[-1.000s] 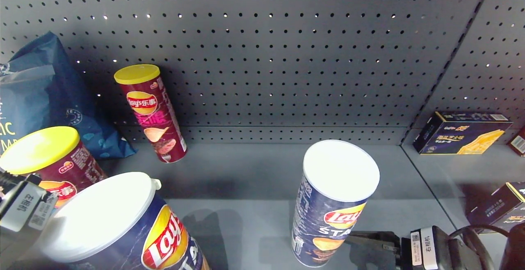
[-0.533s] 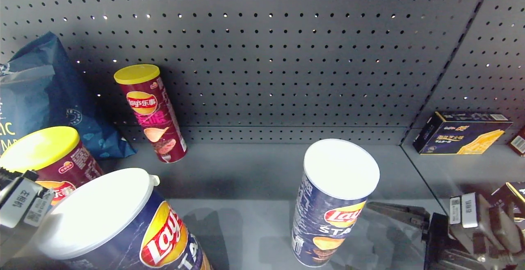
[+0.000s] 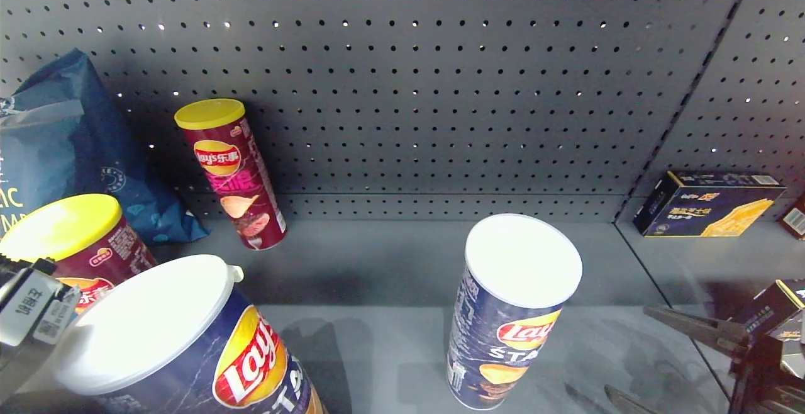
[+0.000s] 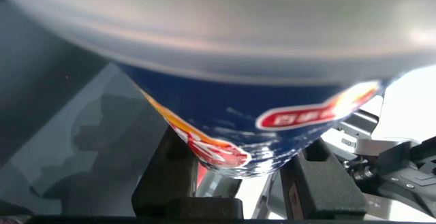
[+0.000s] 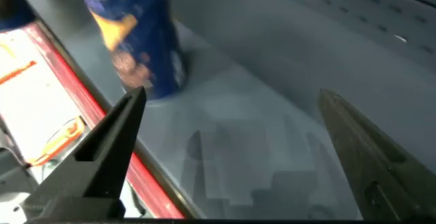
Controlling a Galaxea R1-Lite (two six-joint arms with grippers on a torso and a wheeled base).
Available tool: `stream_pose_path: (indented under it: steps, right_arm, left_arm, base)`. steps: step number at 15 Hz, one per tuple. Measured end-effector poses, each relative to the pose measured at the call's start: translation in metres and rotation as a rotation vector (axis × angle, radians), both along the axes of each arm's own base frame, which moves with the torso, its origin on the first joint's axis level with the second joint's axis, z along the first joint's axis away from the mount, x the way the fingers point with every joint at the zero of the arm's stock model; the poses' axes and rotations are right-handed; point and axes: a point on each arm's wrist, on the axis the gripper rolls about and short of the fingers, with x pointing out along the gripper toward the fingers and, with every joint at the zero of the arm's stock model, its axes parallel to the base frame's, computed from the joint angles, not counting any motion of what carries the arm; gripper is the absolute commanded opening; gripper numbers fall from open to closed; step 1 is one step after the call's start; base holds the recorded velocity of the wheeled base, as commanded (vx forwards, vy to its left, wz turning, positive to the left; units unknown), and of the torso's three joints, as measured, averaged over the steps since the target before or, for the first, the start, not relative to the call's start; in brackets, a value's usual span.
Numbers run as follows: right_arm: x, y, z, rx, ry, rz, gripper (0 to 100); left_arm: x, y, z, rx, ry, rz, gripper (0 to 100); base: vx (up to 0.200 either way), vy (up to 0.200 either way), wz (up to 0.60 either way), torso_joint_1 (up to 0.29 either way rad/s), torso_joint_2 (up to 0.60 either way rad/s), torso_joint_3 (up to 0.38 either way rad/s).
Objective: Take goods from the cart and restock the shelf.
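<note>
Your left end effector (image 4: 242, 183) clasps a navy chip can (image 3: 188, 345), white-lidded, with a red-and-yellow logo; your right end effector (image 5: 231, 98) gapes wide beside an identical upright can (image 3: 512, 313) on the shelf (image 3: 390, 275).

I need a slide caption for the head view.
Left gripper holds a blue chip can at the shelf front; a second blue can stands upright, open right gripper beside it.
</note>
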Motion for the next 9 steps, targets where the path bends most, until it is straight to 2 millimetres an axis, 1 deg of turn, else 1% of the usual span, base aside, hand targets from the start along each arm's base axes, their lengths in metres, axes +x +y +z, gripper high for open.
stream_pose_path:
  steps: [6,9]
  right_arm:
    - [-0.042,-0.034,-0.018,-0.051,0.034,-0.075,100]
    - [-0.064,-0.050,-0.030,-0.072,0.040,-0.161,100]
  left_arm:
    - [0.000,0.000,0.000,0.001,0.003,0.000,0]
    - [-0.001,0.000,0.000,0.000,0.002,-0.001,0]
  base:
    - [0.000,0.000,0.00,0.000,0.00,0.000]
    - [0.000,0.000,0.00,0.000,0.00,0.000]
